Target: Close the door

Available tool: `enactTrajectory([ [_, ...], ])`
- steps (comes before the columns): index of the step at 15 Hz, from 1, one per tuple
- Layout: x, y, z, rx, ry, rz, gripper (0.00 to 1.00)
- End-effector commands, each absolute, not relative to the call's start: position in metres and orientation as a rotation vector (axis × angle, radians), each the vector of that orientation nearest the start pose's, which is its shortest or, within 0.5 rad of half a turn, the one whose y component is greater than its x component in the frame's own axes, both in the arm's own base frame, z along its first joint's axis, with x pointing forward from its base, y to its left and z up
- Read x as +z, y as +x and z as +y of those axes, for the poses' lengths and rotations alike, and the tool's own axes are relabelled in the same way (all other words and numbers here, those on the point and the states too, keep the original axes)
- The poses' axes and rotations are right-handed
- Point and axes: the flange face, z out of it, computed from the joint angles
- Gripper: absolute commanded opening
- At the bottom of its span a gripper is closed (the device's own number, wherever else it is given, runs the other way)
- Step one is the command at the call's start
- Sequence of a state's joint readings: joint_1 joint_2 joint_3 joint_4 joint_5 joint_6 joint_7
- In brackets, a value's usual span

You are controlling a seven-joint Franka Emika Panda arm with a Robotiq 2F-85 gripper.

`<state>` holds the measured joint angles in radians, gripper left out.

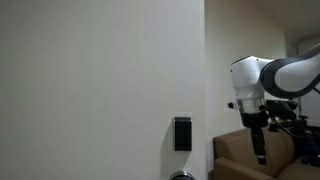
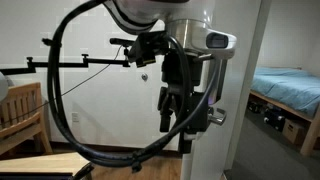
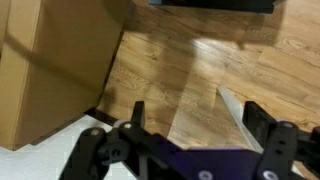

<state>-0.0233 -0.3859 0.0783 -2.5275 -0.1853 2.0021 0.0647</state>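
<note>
The door (image 1: 100,80) fills most of my screen in an exterior view: a plain white panel whose vertical edge stands left of the arm, with a darker room visible past it. The panel runs from the top of the picture to the bottom.

The Panda arm (image 1: 268,78) comes in from the right, white and bent downward, and in that view I see a clear gap between it and the door's edge. From the other side thick black cables (image 2: 70,110) loop around it.

Below the arm sits a brown piece of furniture (image 1: 245,158); I cannot tell what kind. In an exterior view a bed with a blue cover (image 2: 290,85) shows through the opening, and a wooden chair (image 2: 20,112) stands at the far side. The wrist view looks down on a wood plank floor (image 3: 170,70).

The gripper (image 1: 260,155) hangs pointing down. In the wrist view (image 3: 195,108) its fingers (image 3: 137,112) are spread wide with floor and a pale strip between them, pinching nothing. In an exterior view the gripper (image 2: 183,128) overlaps the silver lever handle (image 2: 216,117); I cannot tell whether they touch.

The black keypad lock (image 1: 182,133) sits low on the door near its edge, and the handle (image 1: 180,176) just shows beneath it.
</note>
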Motion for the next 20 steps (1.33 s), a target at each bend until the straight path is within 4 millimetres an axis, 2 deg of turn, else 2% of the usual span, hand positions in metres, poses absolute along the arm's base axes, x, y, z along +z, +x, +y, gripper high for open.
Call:
enactTrajectory([
  [1, 0.402, 0.398, 0.011, 0.219, -3.332, -0.120, 1.00],
  [6, 0.402, 0.398, 0.011, 0.219, -3.332, -0.120, 1.00],
  [11, 0.405, 0.382, 0.024, 0.120, -3.349, -0.150, 1.00],
  [15, 0.418, 0.367, 0.042, -0.046, -3.387, -0.142, 1.00],
  [20, 0.437, 0.350, 0.075, -0.316, -3.400, -0.129, 1.00],
])
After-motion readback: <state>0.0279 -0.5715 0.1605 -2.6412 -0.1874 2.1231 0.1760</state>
